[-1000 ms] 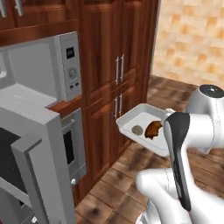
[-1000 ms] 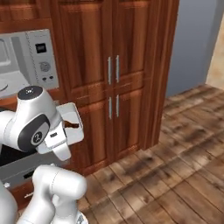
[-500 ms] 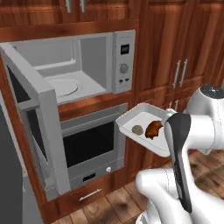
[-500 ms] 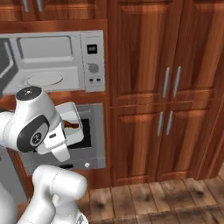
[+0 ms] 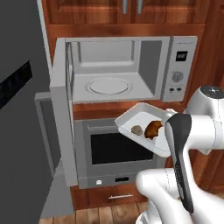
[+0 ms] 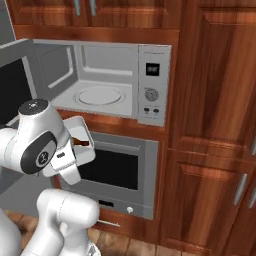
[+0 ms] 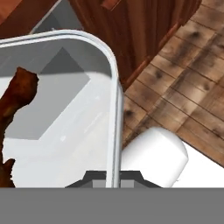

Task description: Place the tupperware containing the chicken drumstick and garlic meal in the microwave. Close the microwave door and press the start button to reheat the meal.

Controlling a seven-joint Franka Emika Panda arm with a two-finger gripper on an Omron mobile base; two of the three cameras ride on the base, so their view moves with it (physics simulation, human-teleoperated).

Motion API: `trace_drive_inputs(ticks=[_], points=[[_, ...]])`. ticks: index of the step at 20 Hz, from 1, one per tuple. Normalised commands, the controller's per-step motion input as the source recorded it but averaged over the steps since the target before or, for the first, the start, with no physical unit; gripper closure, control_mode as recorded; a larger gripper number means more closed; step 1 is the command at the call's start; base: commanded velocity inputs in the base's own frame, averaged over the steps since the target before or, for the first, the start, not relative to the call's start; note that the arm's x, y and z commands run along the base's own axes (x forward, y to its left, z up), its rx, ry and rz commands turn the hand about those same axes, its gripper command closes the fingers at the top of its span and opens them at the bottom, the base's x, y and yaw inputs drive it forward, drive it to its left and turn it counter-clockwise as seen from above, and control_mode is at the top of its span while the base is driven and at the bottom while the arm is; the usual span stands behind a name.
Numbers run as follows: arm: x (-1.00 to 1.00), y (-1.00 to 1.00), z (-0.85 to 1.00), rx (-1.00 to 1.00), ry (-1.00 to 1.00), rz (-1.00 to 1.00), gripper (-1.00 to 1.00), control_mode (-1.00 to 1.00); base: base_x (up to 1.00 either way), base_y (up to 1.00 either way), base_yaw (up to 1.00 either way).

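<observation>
Tupperware (image 5: 144, 127) hangs in the air just below and in front of the microwave (image 5: 127, 70), held level, over the oven (image 5: 118, 151) front. Tool (image 7: 113, 177) is clenched on the tray's rim, one finger either side of the wall, as the hand view shows. Chicken drumstick (image 5: 153, 129) and garlic (image 5: 137, 130) sit side by side inside the tray, garlic on the side toward the microwave door (image 5: 61, 109).

Microwave door stands swung wide to the left of the cavity, glass turntable (image 5: 109, 86) bare, button panel (image 5: 179, 68) at the cavity's right.

Key relation: cavity opening lies above and beyond the tray, so the tray looks to need a lift over the cavity's sill and then a push forward, away from the tool. Tray's long axis runs roughly across the opening, slightly skewed; opening looks wider than the tray, so it should fit. Tool grips the tray's near-right end, so the free end goes in first.

Placing step not yet done; door closing and start press remain.
</observation>
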Motion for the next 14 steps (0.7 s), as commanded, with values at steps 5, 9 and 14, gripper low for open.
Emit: trace_drive_inputs(ticks=[5,9,14], points=[[0.0,0.0,0.0,0.0,0.0,0.0,1.0,1.0,0.49,-0.3,0.48],[0.0,0.0,0.0,0.0,0.0,0.0,1.0,1.0,0.49,-0.34,0.33],[0.0,0.0,0.0,0.0,0.0,0.0,1.0,1.0,0.22,-0.37,0.25]])
